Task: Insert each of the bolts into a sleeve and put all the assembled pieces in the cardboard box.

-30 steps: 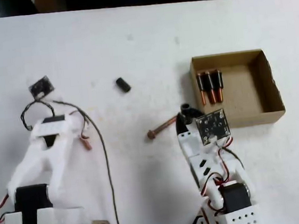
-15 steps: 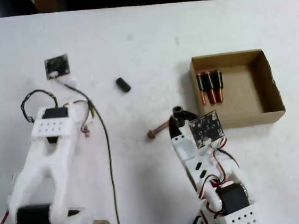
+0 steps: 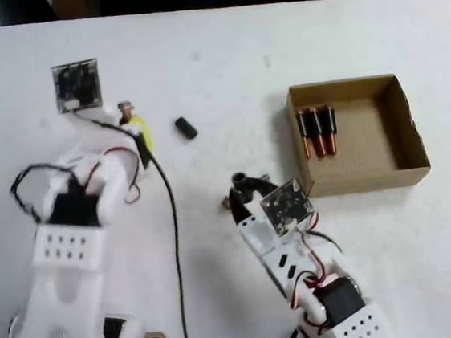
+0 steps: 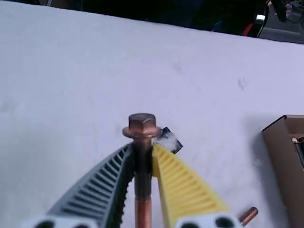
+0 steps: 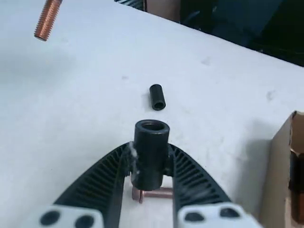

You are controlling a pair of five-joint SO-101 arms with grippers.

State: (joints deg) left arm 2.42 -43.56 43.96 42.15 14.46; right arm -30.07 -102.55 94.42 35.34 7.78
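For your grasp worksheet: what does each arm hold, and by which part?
Left jaws: a bolt, gripped on its shank just below the head. Right jaws: a sleeve, gripped around its lower part.

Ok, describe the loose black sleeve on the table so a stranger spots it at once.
Find the open brown cardboard box on the white table. Left of it in the high view, a short black cylindrical sleeve lies alone on its side. Unlike the black sleeve in the right gripper and the three bolted ones in the box, nothing holds or fills it.
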